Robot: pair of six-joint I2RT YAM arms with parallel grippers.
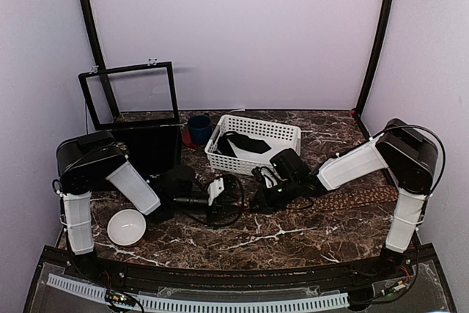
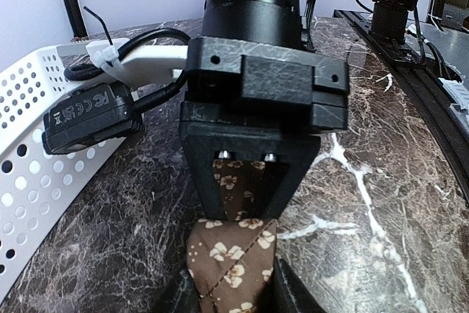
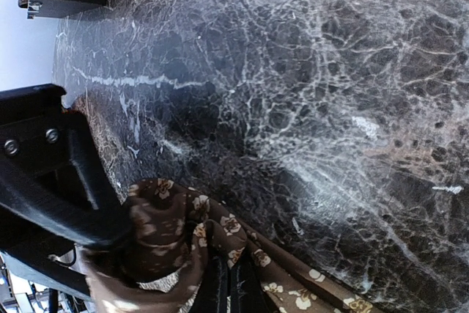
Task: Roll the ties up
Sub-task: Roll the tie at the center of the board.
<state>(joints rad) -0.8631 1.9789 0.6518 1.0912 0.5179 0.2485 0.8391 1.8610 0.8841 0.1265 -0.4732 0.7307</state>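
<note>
A dark brown tie with a tan flower pattern (image 1: 359, 198) lies flat across the right side of the marble table (image 1: 293, 236). Its left end is partly coiled between the two grippers. My right gripper (image 1: 264, 197) is shut on the coiled end (image 3: 165, 218), and the cloth wraps round its closed fingers (image 3: 220, 287). My left gripper (image 1: 218, 194) faces it closely and is part open at the tie's pointed tip (image 2: 231, 254). In the left wrist view the right gripper (image 2: 245, 214) stands right over that tip. A second dark tie (image 1: 245, 144) lies in the white basket.
The white perforated basket (image 1: 282, 131) stands at the back centre and also shows in the left wrist view (image 2: 29, 174). A blue cup (image 1: 198, 126) stands left of it. A black open-lidded box (image 1: 150, 148) stands at the back left. A white bowl (image 1: 124, 226) sits at the front left.
</note>
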